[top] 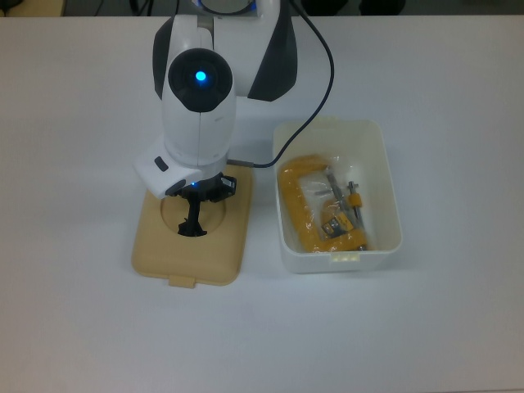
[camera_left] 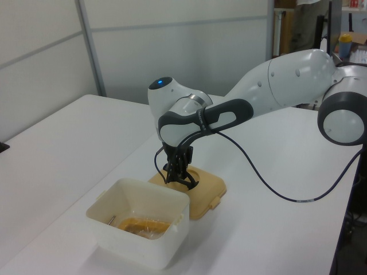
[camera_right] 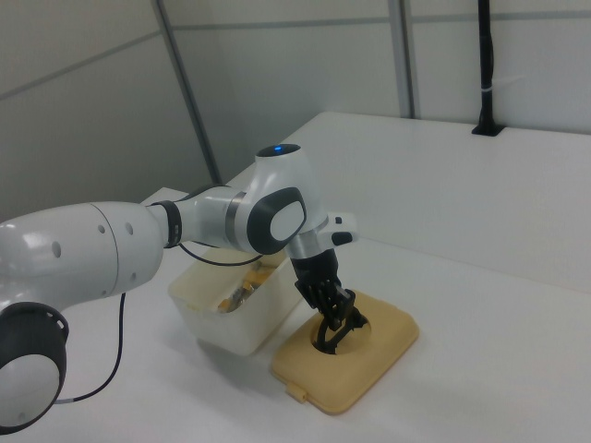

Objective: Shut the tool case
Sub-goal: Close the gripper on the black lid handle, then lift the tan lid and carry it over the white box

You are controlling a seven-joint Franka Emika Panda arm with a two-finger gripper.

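The tan lid (top: 192, 246) of the tool case is lying flat on the white surface (top: 82, 327), slightly skewed, just beside the white box (top: 385, 196) on the top view's left, with a narrow gap between the two. Its small latch tab is pointing toward the bottom of the top view. The lid's black handle (top: 191, 223) is standing up out of the round recess near the lid's middle.

The fingers (camera_right: 340, 318) of the gripper (top: 193, 214) are reaching straight down into that recess and are drawn close together around the black handle, apparently gripping it. In the left view (camera_left: 179, 173) and the right view alike they are sitting right at the handle.

The white box is sitting open on the surface, its latch tabs showing at both short ends. Inside it a yellow clamp tool (top: 315, 205) is lying in a clear plastic wrapping.

The white arm (camera_left: 275, 86) is stretching over the surface from the left view's right, a black cable (camera_left: 269, 183) is looping down from it, and a blue light (top: 197, 79) is glowing on its wrist.
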